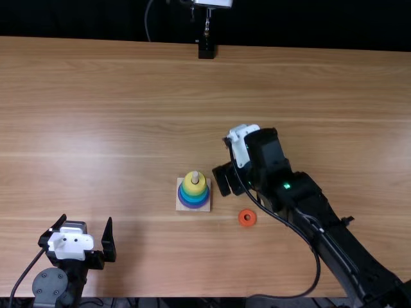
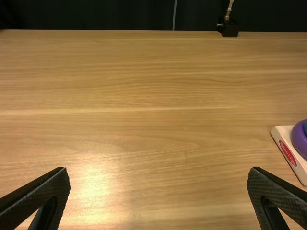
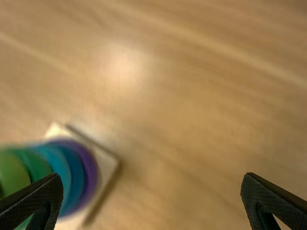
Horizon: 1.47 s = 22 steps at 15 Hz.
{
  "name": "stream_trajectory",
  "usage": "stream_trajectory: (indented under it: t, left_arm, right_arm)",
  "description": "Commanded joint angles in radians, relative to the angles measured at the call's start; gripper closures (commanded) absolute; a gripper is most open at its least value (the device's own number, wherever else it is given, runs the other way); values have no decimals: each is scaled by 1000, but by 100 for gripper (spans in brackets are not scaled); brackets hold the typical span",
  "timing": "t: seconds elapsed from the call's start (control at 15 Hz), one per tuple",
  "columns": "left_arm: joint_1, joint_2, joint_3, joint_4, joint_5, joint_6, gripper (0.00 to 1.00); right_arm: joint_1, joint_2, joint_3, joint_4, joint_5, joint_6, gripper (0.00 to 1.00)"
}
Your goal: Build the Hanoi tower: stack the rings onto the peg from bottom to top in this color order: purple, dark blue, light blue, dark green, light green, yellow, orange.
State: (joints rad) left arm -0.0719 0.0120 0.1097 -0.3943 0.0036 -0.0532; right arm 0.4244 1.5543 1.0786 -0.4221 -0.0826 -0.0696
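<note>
Pincer of diagonal right arm wide apart, just beside the ring stack

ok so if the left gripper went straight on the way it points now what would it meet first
Probably the tabletop: the left gripper seems aimed forward at a downward slant, with the ring tower off to its right. Its height is hard to judge.

Just left of the right claw are 1 base, 1 peg and at least 5 stacked rings; 1 loose ring lies on its near side, 1 stand well beyond.
</note>
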Motion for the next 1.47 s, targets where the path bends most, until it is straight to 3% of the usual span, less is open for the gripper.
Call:
stream_trajectory:
  t: [0.0,0.4,0.93,1.0,1.13,1.4]
  left_arm:
    - [4,-12,-110,-75,-5,9,0]
    - [4,-12,-110,-75,-5,7,0]
    - [4,-12,-110,-75,-5,7,0]
    - [4,-12,-110,-75,-5,7,0]
    - [4,-12,-110,-75,-5,7,0]
    - [4,-12,-110,-75,-5,7,0]
  right_arm:
    - [-52,-54,-54,-1,13,-33,0]
    - [-67,-111,-258,-12,13,-22,0]
    - [-44,-108,-264,-153,14,-15,0]
    - [-26,-106,-258,-153,27,-15,0]
    - [31,-106,-253,-151,81,-15,0]
    - [60,-97,-247,-144,99,-15,0]
